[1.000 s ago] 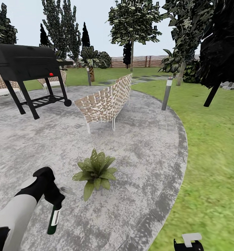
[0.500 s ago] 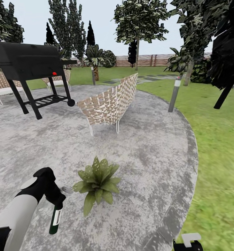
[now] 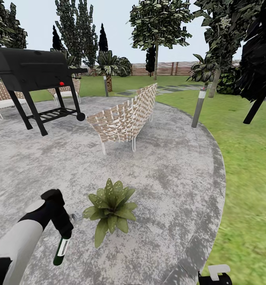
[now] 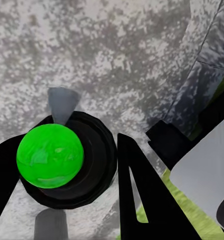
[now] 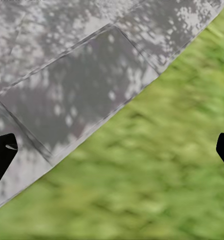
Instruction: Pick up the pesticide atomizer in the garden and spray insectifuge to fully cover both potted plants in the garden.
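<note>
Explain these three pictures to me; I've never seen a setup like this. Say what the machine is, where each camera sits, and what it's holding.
It is a simulated wheeled robot with two arms. The head view looks down from its head over round grey paving beside the lawn. The left gripper is shut on the pesticide atomizer, a dark green bottle hanging beside a potted plant. Behind stand a black grill and a woven chair. The left wrist view looks along the fingers at the bottle's end. The right wrist view shows the right gripper open over the paving's edge and grass.
</note>
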Available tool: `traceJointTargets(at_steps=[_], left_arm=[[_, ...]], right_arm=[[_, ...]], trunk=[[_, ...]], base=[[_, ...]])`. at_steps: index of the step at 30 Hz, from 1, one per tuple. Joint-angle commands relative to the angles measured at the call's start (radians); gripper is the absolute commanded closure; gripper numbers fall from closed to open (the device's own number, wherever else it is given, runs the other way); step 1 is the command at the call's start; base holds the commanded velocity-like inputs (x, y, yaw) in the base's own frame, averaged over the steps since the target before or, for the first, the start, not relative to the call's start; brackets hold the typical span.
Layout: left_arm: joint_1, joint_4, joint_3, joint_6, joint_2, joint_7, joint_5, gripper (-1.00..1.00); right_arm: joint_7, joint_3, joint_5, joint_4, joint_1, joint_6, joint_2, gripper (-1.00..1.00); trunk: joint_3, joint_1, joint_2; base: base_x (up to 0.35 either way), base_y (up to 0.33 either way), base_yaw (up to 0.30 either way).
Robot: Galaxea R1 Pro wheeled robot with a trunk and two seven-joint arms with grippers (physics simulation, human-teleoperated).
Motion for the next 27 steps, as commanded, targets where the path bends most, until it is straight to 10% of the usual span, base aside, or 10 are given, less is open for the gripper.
traceJointTargets(at_steps=[1, 27], left_arm=[[0.0, -0.001, 0.003, 0.011, -0.002, -0.009, -0.01, 1.0], [0.086, -0.006, 0.014, -0.04, 0.047, 0.015, -0.004, 1.0]], right_arm=[[-0.005, -0.006, 0.011, 0.002, -0.001, -0.004, 0.0, -1.0], [-0.005, -0.006, 0.011, 0.002, -0.001, -0.004, 0.0, -1.0]], trunk=[[-0.001, 0.0, 0.0], [-0.001, 0.0, 0.0]], base=[[0.006, 0.0, 0.0], [0.169, 0.0, 0.0]])
